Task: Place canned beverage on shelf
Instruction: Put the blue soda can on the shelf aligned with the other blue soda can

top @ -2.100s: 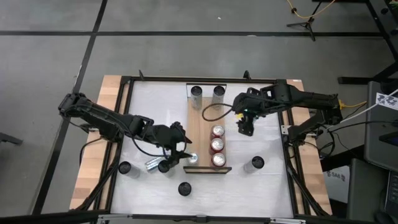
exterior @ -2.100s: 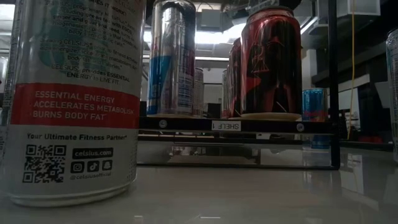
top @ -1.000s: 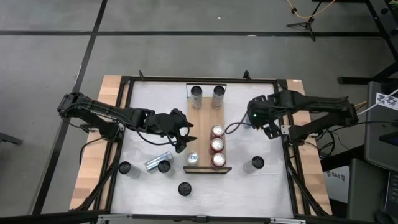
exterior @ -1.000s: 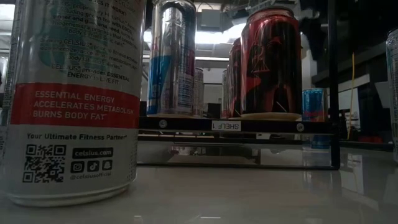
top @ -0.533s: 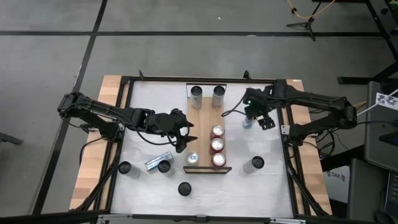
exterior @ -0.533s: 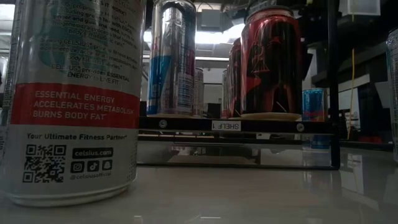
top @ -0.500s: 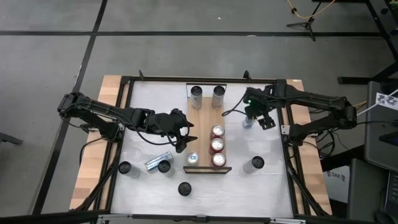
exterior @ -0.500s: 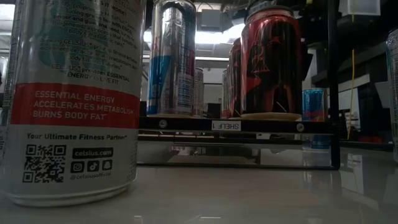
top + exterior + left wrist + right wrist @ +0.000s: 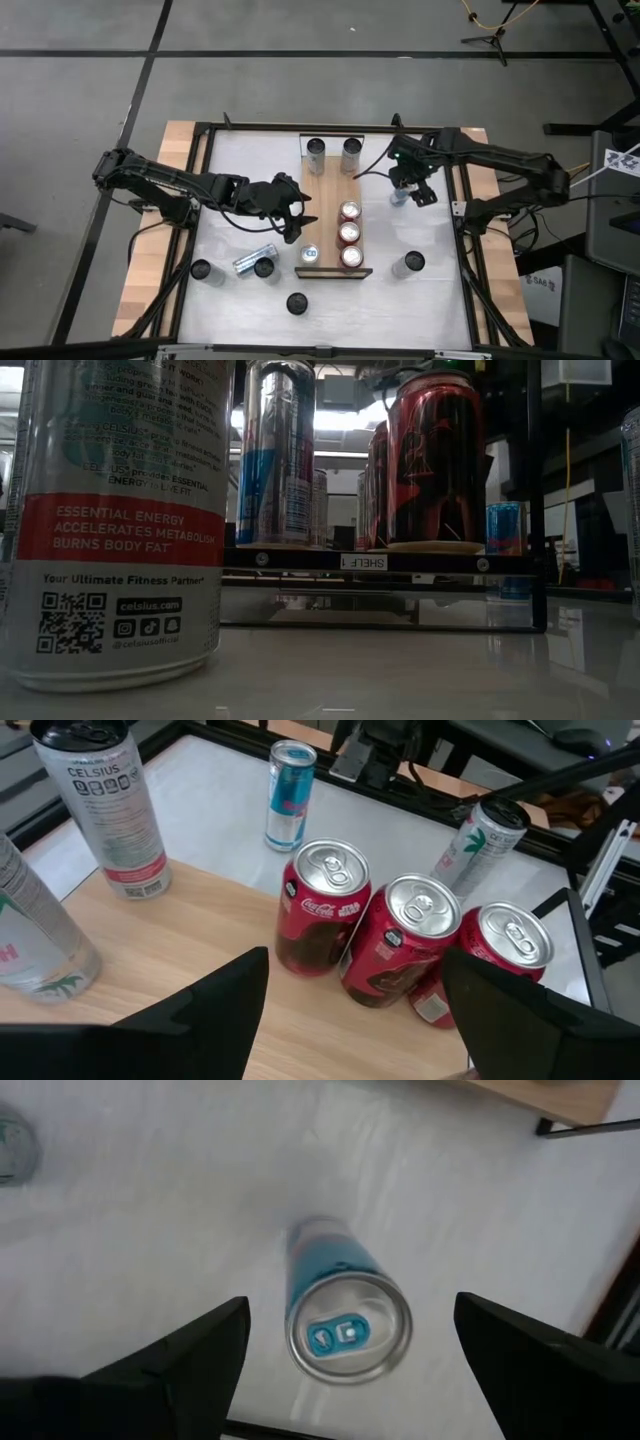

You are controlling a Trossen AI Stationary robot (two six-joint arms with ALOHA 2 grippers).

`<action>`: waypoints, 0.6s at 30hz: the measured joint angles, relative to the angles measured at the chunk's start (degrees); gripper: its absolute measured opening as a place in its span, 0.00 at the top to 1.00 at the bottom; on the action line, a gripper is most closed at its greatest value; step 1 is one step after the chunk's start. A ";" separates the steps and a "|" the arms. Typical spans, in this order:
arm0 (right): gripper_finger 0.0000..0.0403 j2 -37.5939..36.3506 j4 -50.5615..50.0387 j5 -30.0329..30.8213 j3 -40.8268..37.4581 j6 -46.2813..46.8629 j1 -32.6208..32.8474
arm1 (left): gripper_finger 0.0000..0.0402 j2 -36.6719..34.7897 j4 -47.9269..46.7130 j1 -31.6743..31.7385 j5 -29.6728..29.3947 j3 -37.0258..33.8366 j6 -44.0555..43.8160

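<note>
The shelf (image 9: 325, 200) is a light-brown plank lying down the middle of the table. On it stand two silver cans (image 9: 316, 148) at the far end, three red cans (image 9: 349, 233) along its right side and a silver-blue can (image 9: 309, 255) near the front lip. My left gripper (image 9: 300, 228) is open and empty over the shelf's left side; it faces the red cans (image 9: 400, 935). My right gripper (image 9: 410, 186) is open above a small blue can (image 9: 348, 1330) that stands upright on the table right of the shelf. Its fingers (image 9: 170, 1370) stand on either side of the can, clear of it.
Loose cans stand on the white table: two (image 9: 200, 270) and a lying one (image 9: 248, 262) at the front left, a dark-topped one (image 9: 297, 302) at the front, and one (image 9: 409, 264) at the front right. A tall Celsius can (image 9: 120, 520) fills the low view's left.
My right gripper has come lower, and now hangs over the small blue can. My left gripper has moved a little and stayed open over the shelf.
</note>
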 joint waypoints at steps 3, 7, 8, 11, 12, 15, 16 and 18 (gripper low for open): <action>0.15 1.51 -0.36 -0.09 0.00 0.02 0.02 | 0.28 0.00 0.00 0.02 -0.13 0.00 0.00; 0.15 3.45 -1.45 -0.08 0.00 0.02 0.02 | 0.28 0.00 0.00 0.00 -0.13 0.00 0.02; 0.15 3.87 -1.54 -0.08 0.00 0.02 0.02 | 0.28 0.00 0.00 0.02 -0.13 0.00 0.02; 0.15 4.87 -1.99 -0.02 0.00 0.10 0.02 | 0.28 0.00 0.00 0.00 -0.13 0.00 0.00; 0.15 5.15 -1.99 0.35 0.00 0.17 0.02 | 0.28 0.00 0.00 0.00 -0.13 0.00 0.01; 0.15 5.87 -1.97 2.44 0.00 0.31 0.04 | 0.28 0.01 -0.01 0.00 -0.13 0.00 0.01; 0.15 5.92 -2.01 2.93 0.00 0.34 0.07 | 0.28 0.00 -0.01 0.00 -0.13 0.00 0.00; 0.15 5.99 -2.00 3.49 0.01 0.34 0.07 | 0.28 0.00 0.00 0.00 -0.15 0.00 0.02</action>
